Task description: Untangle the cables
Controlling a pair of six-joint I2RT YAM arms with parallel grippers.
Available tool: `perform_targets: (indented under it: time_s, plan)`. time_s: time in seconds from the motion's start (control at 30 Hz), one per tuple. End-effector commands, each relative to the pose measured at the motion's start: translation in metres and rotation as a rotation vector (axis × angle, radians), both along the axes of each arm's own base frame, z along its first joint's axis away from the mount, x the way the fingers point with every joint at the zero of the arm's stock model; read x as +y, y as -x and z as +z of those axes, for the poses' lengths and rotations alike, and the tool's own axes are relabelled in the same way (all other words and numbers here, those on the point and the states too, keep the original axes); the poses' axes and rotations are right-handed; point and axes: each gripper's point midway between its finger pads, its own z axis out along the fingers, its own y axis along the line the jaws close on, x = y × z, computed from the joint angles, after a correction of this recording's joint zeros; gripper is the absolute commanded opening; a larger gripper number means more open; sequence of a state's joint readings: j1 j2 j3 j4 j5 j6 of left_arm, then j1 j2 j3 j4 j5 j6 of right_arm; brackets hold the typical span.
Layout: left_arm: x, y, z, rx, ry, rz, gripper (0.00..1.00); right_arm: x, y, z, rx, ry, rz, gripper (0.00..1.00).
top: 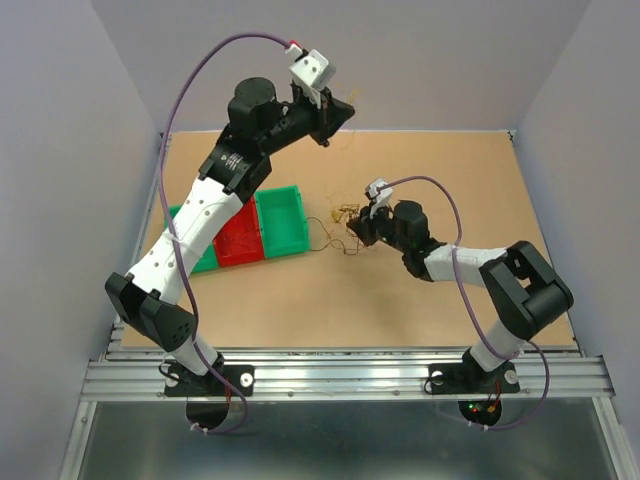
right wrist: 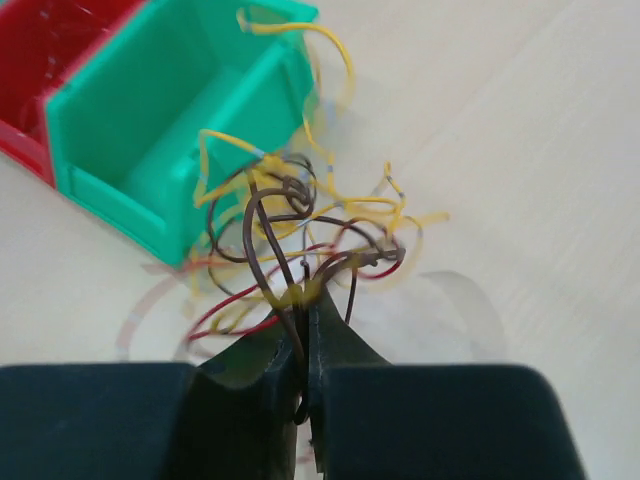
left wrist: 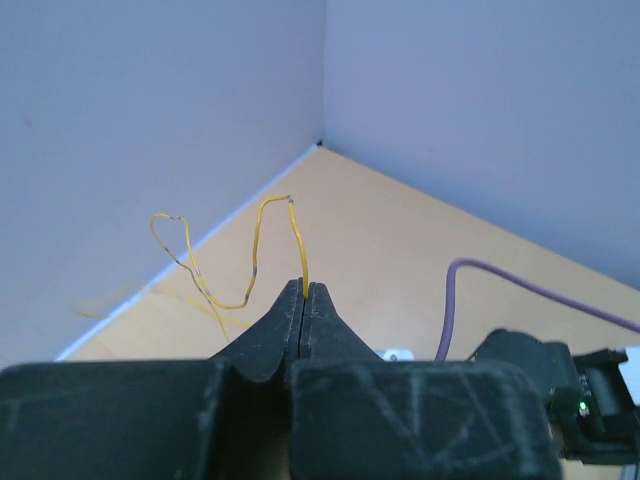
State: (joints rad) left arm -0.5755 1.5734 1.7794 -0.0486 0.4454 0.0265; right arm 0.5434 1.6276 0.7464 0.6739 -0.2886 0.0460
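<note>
The cables are a small tangle (top: 345,216) of thin brown, yellow and red wires held up off the table in my right gripper, just right of the green bin. In the right wrist view the tangle (right wrist: 300,215) hangs in front of that bin's corner. My right gripper (right wrist: 305,300) is low at the tangle (top: 358,232) and is shut on a brown wire loop (right wrist: 262,240). My left gripper (top: 335,120) is raised at the back of the table. It is shut on a single curly yellow wire (left wrist: 255,250) that sticks out past the fingertips (left wrist: 303,290), apart from the tangle.
Three bins stand in a row left of the tangle: a green bin (top: 281,222), a red bin (top: 238,238) and another green bin (top: 203,255) partly under my left arm. In the right wrist view the green bin (right wrist: 170,110) is close ahead. Walls enclose the table's back and sides.
</note>
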Motion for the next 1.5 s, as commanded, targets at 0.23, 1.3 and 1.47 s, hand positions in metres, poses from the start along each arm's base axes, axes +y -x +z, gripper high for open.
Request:
perform_targets:
  time_s: [0.23, 1.3, 1.47]
  plan:
    - [0.053, -0.021, 0.049, -0.077, 0.088, 0.295, 0.0, -0.091, -0.005, 0.022, -0.009, 0.0, -0.462, 0.01]
    - [0.157, 0.067, -0.049, -0.094, -0.122, 0.475, 0.0, -0.114, 0.014, 0.056, -0.06, -0.108, -0.54, 0.91]
    - [0.207, 0.078, -0.057, -0.09, -0.15, 0.585, 0.0, -0.113, 0.015, 0.057, -0.06, -0.115, -0.529, 0.91]
